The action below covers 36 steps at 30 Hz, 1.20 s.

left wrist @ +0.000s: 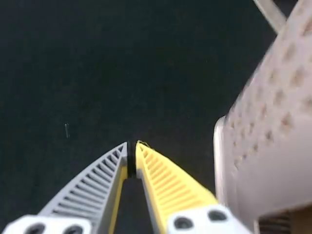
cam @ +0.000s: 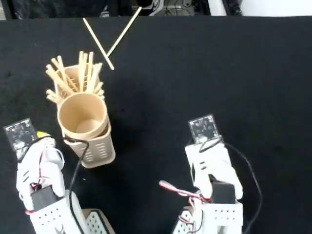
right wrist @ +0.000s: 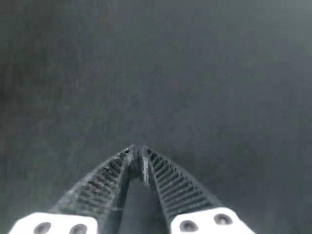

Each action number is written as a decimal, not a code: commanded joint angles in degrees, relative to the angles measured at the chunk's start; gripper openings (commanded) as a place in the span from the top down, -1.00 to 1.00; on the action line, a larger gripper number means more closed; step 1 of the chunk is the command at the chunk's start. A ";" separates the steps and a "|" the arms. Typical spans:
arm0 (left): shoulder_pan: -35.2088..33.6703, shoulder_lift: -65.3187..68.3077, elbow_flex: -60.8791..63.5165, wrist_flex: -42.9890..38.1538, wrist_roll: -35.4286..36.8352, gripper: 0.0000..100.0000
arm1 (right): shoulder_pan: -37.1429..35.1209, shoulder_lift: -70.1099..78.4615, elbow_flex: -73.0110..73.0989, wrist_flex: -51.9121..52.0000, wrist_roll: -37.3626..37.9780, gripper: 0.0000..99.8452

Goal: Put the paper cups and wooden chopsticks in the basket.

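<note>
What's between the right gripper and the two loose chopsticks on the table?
From the right gripper to the chopsticks, just bare black table in the high view; the basket stands off to one side.

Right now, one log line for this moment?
cup in basket | two chopsticks on table, outside | left gripper shut, empty | right gripper shut, empty

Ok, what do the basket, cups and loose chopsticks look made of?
Basket: likely moulded plastic, beige and matte; its wall has rows of small holes. Cups: seemingly paper, tan, dull, with a thin rolled rim. Loose chopsticks: pale bare wood by the look, thin, straight, no gloss.
</note>
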 commanded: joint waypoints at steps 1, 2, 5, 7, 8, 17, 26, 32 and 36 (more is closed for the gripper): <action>-0.92 -0.26 1.36 6.95 -0.44 0.94 | 3.08 -3.65 0.40 7.47 0.26 0.96; -0.84 0.18 1.36 10.46 -0.62 0.94 | 3.60 -3.65 0.40 10.11 0.26 0.97; -0.92 -0.09 1.36 22.24 -0.62 0.94 | 4.40 -3.74 0.40 14.77 0.18 0.97; -0.92 -0.44 1.27 23.74 -0.44 0.94 | 4.48 -3.74 0.40 14.86 0.18 0.97; -0.92 -0.35 1.27 23.38 -0.44 0.94 | 4.40 -3.74 0.40 14.86 0.18 0.97; -0.75 -0.35 1.27 23.38 -0.44 0.94 | 4.40 -3.74 0.40 14.86 0.26 0.97; -0.75 -0.35 1.27 23.38 -0.44 0.94 | 4.40 -3.74 0.40 14.86 0.26 0.97; -0.75 -0.35 1.27 23.38 -0.44 0.94 | 4.40 -3.74 0.40 14.86 0.26 0.97; -0.75 -0.35 1.27 23.38 -0.44 0.94 | 4.40 -3.74 0.40 14.86 0.26 0.97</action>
